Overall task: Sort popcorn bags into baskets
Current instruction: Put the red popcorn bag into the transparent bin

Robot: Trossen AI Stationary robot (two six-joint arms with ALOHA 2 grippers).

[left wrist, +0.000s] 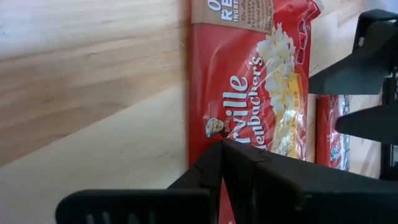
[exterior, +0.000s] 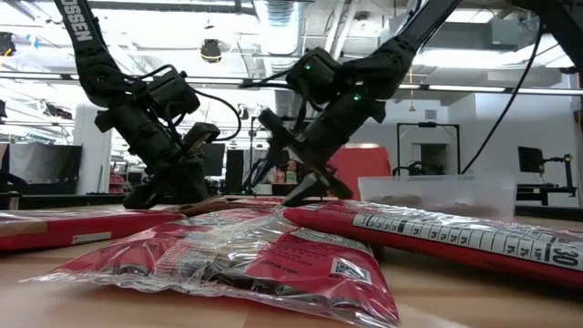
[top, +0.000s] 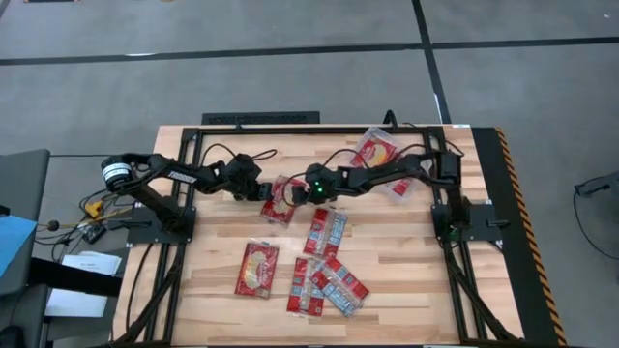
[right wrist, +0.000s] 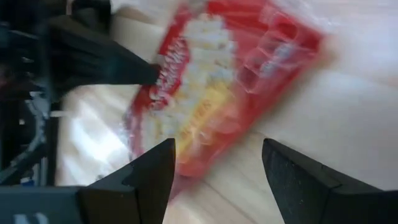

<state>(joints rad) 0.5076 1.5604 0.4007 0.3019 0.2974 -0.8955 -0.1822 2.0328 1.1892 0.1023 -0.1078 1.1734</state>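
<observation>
A red popcorn bag with a yellow-cream oval (top: 279, 201) lies flat on the table's middle, between my two grippers. My left gripper (top: 263, 191) is shut with its tips down on that bag (left wrist: 249, 93). My right gripper (top: 296, 196) is open just right of it. In the right wrist view its fingers (right wrist: 158, 168) stand to either side of the bag's near end (right wrist: 205, 112); I cannot tell whether they touch it. The clear basket (top: 404, 186) stands at the far right with two red bags (top: 375, 150) in it. My left gripper presses its shut fingertips (left wrist: 222, 148) down on the bag's printed face (left wrist: 214, 127), near one long edge. The fingers slant down from the table's left. The bag lies flat on the wood.
Several more red bags lie nearer the front edge: one with a yellow oval (top: 258, 269), one with blue-white panels (top: 326, 232), and overlapping ones (top: 329, 285). Black frame rails (top: 193, 232) run along both table sides. Bare wood lies at the front left and front right.
</observation>
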